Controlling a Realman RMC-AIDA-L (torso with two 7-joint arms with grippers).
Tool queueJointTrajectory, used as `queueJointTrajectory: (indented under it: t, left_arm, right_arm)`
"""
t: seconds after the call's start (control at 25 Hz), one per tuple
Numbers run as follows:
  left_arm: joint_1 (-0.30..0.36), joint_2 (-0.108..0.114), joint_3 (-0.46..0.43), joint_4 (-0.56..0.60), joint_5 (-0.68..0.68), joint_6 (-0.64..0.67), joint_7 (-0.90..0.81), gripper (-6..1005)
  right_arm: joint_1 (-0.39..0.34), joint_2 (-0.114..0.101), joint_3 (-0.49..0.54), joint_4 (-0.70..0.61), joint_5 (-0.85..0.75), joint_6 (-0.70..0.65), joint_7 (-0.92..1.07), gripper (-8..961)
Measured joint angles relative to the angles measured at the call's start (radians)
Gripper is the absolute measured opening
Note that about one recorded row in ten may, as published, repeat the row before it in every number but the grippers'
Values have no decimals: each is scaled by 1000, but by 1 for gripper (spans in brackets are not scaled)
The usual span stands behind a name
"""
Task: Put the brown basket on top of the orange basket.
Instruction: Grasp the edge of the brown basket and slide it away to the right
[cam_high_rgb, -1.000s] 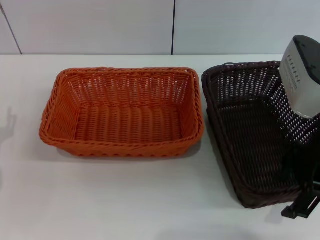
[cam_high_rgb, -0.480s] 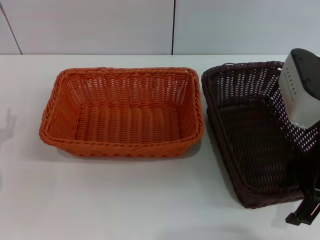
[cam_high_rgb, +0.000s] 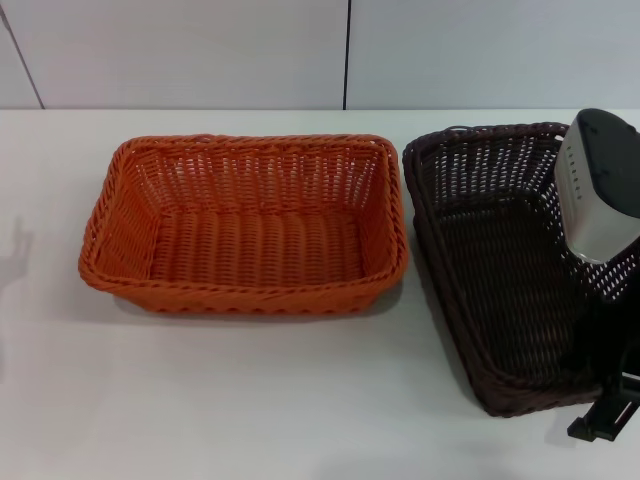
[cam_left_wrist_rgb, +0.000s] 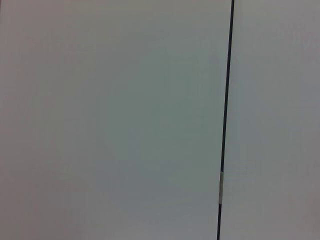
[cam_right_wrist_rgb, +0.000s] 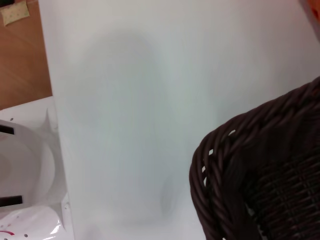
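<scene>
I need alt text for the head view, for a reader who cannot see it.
An orange basket and a brown basket stand side by side, both empty, on a white table. The right arm hangs over the brown basket's right side; the left arm is not in view.

My right arm reaches in from the right edge of the head view, its grey-and-black wrist housing angled downward. My right tool hangs low at the near right corner, its fingers mostly hidden. My left arm is out of sight.
</scene>
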Motion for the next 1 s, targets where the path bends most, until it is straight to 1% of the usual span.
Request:
queueJointTrajectory:
  t: [0.36,0.48,0.6,0.84,1.0]
  left_arm:
    - [-3,0,0,-4,-1,0,-2,766]
    - [-6,0,-1,-5,-2,-3,-3,766]
    - [-13,0,-5,-5,-2,-15,-3,766]
    - [-20,0,-8,-2,-2,-21,-4,766]
    - [-21,0,-8,-1,-2,-21,-4,766]
  right_arm:
    - [0,9,-24,-14,-5,13,-5,696]
    - [13,9,-13,11,-23,30,5,674]
    - [17,9,-23,15,-31,36,-6,653]
    - [10,10,-40,7,-42,50,-19,414]
    - [11,11,-41,-12,-46,50,-15,339]
